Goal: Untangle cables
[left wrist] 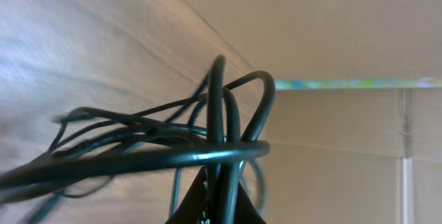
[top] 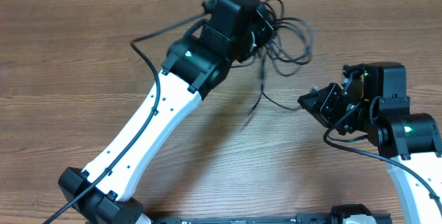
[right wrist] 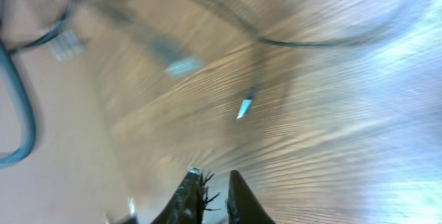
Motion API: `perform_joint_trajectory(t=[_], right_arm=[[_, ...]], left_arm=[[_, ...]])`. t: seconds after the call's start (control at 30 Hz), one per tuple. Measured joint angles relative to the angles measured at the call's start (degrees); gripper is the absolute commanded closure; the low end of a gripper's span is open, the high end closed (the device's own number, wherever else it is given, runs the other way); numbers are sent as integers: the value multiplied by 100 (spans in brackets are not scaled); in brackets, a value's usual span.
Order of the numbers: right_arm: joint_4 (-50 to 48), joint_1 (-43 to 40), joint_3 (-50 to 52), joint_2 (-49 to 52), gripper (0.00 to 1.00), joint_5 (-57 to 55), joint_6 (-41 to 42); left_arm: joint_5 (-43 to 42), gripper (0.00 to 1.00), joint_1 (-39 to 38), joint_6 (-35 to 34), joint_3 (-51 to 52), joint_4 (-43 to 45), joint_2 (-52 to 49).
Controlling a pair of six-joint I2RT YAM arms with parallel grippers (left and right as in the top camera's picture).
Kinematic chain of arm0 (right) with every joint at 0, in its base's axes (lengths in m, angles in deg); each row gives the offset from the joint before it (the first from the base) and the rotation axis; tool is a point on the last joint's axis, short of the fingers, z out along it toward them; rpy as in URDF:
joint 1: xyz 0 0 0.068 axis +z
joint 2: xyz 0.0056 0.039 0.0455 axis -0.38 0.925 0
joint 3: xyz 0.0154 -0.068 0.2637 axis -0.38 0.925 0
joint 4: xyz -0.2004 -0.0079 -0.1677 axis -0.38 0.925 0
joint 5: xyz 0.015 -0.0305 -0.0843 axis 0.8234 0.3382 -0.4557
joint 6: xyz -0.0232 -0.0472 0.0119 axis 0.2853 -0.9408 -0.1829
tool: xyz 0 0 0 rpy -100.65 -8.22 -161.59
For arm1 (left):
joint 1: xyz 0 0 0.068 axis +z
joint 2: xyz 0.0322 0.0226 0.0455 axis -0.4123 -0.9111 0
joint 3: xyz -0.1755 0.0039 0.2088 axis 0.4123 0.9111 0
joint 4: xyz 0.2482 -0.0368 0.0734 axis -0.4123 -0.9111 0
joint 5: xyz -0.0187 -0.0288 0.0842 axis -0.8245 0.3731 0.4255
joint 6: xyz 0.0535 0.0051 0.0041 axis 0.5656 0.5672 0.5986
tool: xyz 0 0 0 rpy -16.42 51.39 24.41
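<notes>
The cables [top: 290, 41] hang from the left hand as one loose black tangle high above the wooden bench [top: 69, 79], and all places here are given from this tangle. The left hand [left wrist: 215, 200] is at the left side of the tangle, with its jaws closed on several strands. In the left wrist view a few cords stand up from between the fingers, and one loop crosses in front of them. These strands are lifted off the bench.

From the near side of the tangle one cable end hangs out toward the robot, and a thin strand runs from there to the right. The right hand [top: 309, 101] is just beside this strand, nearer than the tangle and to its right, apart from it. Its jaws are only a little parted and nothing is between them. In the right wrist view a small bright plug [right wrist: 244, 106] lies ahead of the fingers without touching them, but this picture is blurred.
</notes>
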Motion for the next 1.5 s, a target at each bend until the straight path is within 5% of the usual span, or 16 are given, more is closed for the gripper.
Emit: perform_joint_trajectory(t=[0.23, 0.47, 0.6, 1.0, 1.13, 1.37, 1.5], right_arm=[[13, 0, 0, -2, 78, -525, 190], [-210, 0, 0, -2, 45, -645, 278], [-299, 0, 0, -2, 43, -664, 234], [-833, 0, 0, -2, 33, -155, -1150], [-992, 0, 0, -2, 39, 28, -1561], [-1202, 0, 0, -2, 96, 240, -1930], [-1200, 0, 0, -2, 96, 278, -1943]], left_arm=[[50, 96, 68, 1655, 0, -4, 0], [-905, 96, 68, 4568, 0, -138, 0], [-1565, 96, 68, 5965, 0, -271, 0], [-2756, 96, 68, 7117, 0, -275, 0], [-3086, 96, 57, 7239, 0, -275, 0], [-3421, 96, -59, 7348, 0, -280, 0], [-3477, 96, -74, 7388, 0, -284, 0]])
